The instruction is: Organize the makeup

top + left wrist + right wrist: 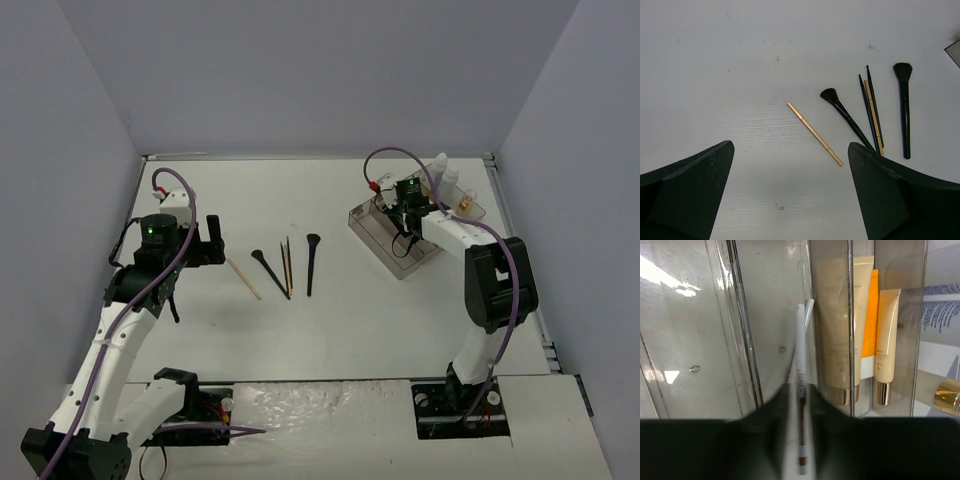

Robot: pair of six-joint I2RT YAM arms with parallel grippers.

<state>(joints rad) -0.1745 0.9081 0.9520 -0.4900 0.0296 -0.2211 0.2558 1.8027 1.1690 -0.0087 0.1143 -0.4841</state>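
On the table lie a tan stick (pixel 243 278), a black brush (pixel 270 272), a thin tan stick with slim black sticks (pixel 287 265) and a second black brush (pixel 312 262). My left gripper (pixel 210 240) is open and empty, just left of them. In the left wrist view the tan stick (pixel 815 133) lies ahead of the gripper (pixel 790 200), with the brushes (pixel 847 117) to the right. My right gripper (pixel 405 215) is over the clear tray (pixel 372 232). It is opening to let go of a white pencil (pixel 800 355), which points into a tray slot.
The slot to the right holds a beige tube (pixel 835 330), an orange white-capped tube (pixel 870 325) and a cream tube (pixel 886 340). Two white bottles (pixel 444 172) and a small amber vial (pixel 465 205) stand at the tray's far right. Walls close in the back and sides.
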